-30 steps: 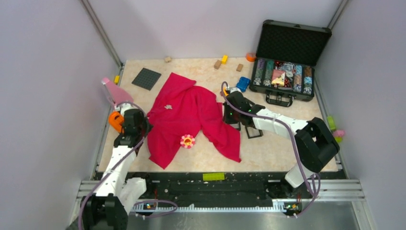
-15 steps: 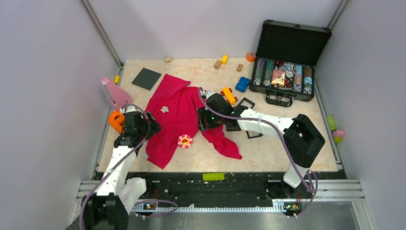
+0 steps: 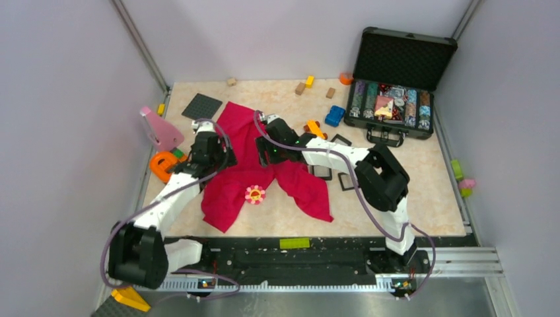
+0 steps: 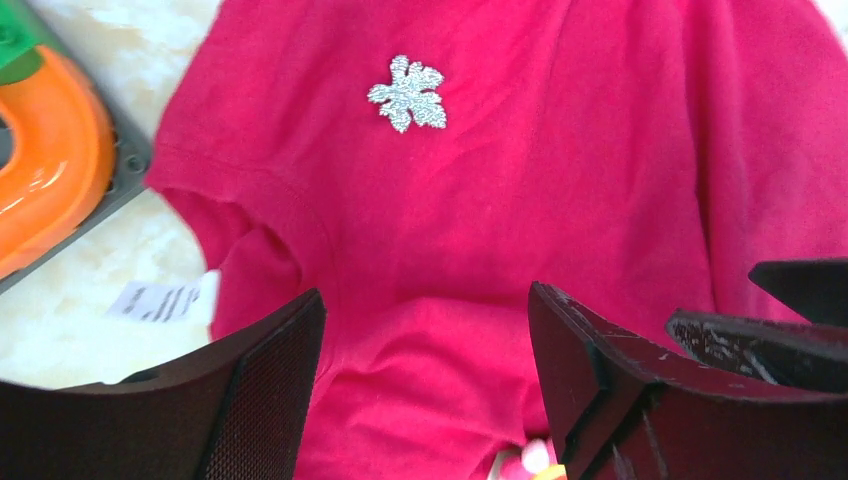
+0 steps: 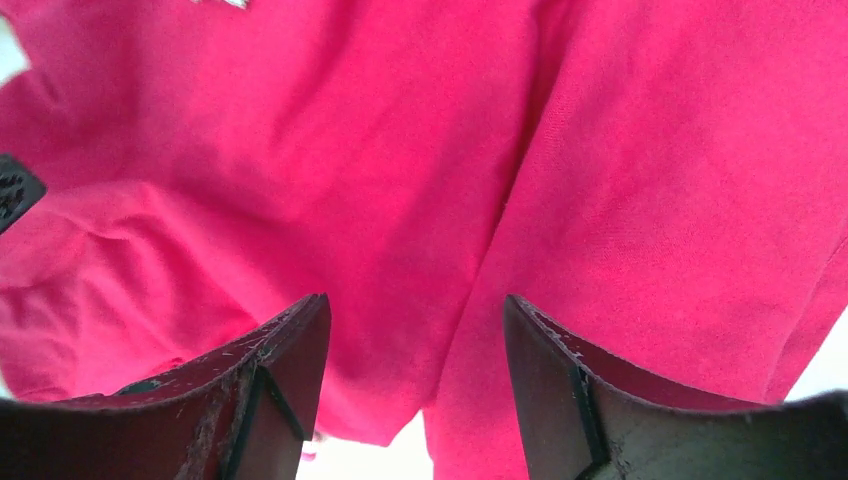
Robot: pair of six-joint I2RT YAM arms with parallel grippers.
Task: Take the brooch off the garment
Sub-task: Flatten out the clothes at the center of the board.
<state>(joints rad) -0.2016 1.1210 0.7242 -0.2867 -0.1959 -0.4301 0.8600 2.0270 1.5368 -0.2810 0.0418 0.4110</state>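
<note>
Hovering over the red garment [image 3: 300,188] with both arms, nothing in hand.

- Left gripper [image 4: 425,320]: jaws wide open and empty, cloth below, silver leaf patch [image 4: 407,92] ahead of it.
- Right gripper [image 5: 415,310]: also well open and empty, above a fold of red fabric.
- Brooch [image 3: 255,194]: sits on the lower part of the garment, toward the near edge of the counter [image 3: 264,89] and nearer that edge than both grippers. A sliver of it shows at the bottom of the left wrist view, by the right finger.

Handling, my read:
- The brooch looks like a small, light, rigid disc with scalloped petals. The edges are probably smooth, so a flat pinch could slip.
- Take it across the rim, edge to edge, with the fingers low enough to get under the petals.
- The fabric is soft and will tent up with the brooch if it's pinned or clipped. Can't see the fastening.
- One gripper should hold the cloth down just beside the brooch while the other pulls.
- Go gently on the pull, since a snag could tear the fabric or snap a petal.
</note>
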